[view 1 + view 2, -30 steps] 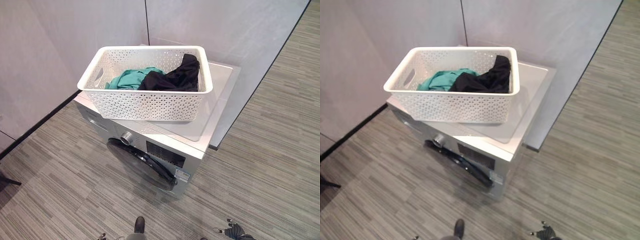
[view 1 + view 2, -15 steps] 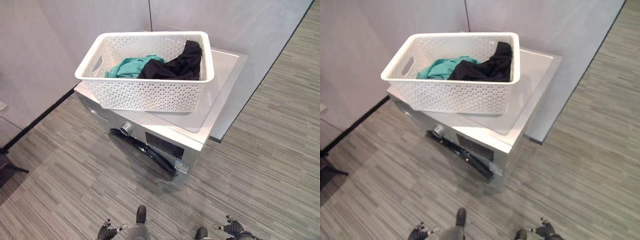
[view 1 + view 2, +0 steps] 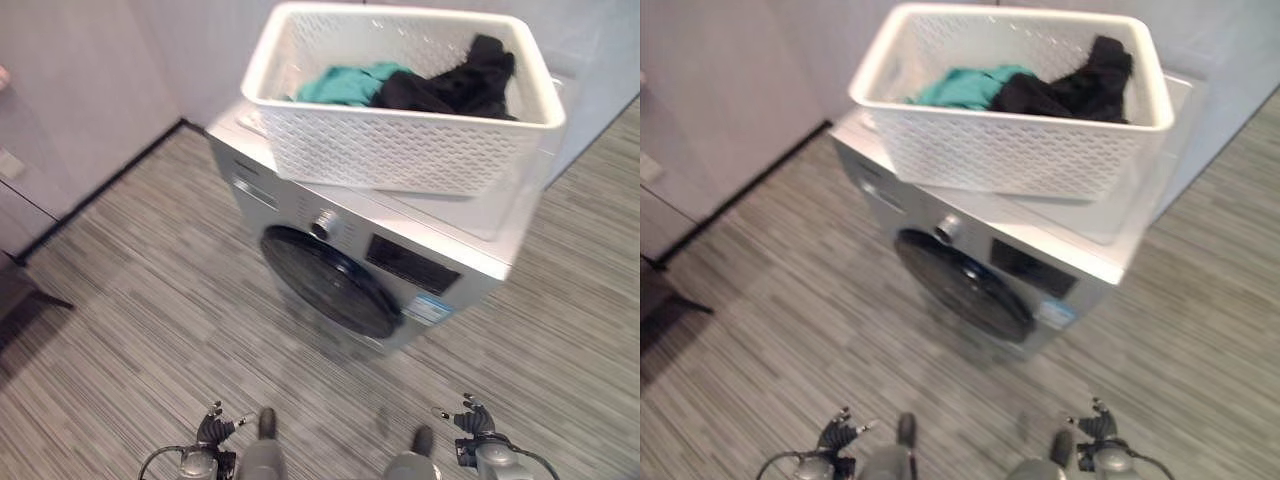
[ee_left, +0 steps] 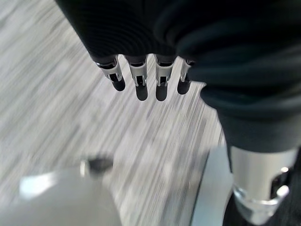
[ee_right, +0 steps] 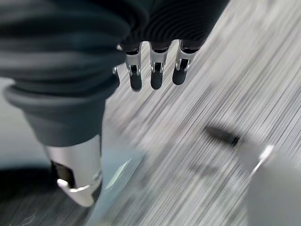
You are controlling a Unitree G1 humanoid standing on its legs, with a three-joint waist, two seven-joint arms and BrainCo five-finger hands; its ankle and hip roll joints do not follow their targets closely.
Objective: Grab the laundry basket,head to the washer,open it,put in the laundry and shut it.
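Observation:
A white perforated laundry basket (image 3: 400,150) stands on top of the silver front-loading washer (image 3: 455,262). A teal garment (image 3: 345,85) and a black garment (image 3: 450,88) lie inside the basket. The washer's round dark door (image 3: 330,283) is closed, with a dial (image 3: 322,224) above it. My left hand (image 3: 212,430) hangs low over the floor, well short of the washer, its fingers (image 4: 138,80) straight and empty. My right hand (image 3: 470,420) hangs just as low on the other side, fingers (image 5: 155,70) straight with nothing in them.
Grey wall panels stand behind and to the left of the washer, with a black skirting strip (image 3: 100,190) along the left wall. A dark stand's foot (image 3: 30,295) lies on the striped floor at far left. Open floor lies between me and the washer.
The whole picture has shifted: the camera has tipped down and come closer, so the washer front looms larger. Both hands now show further up from the lower edge.

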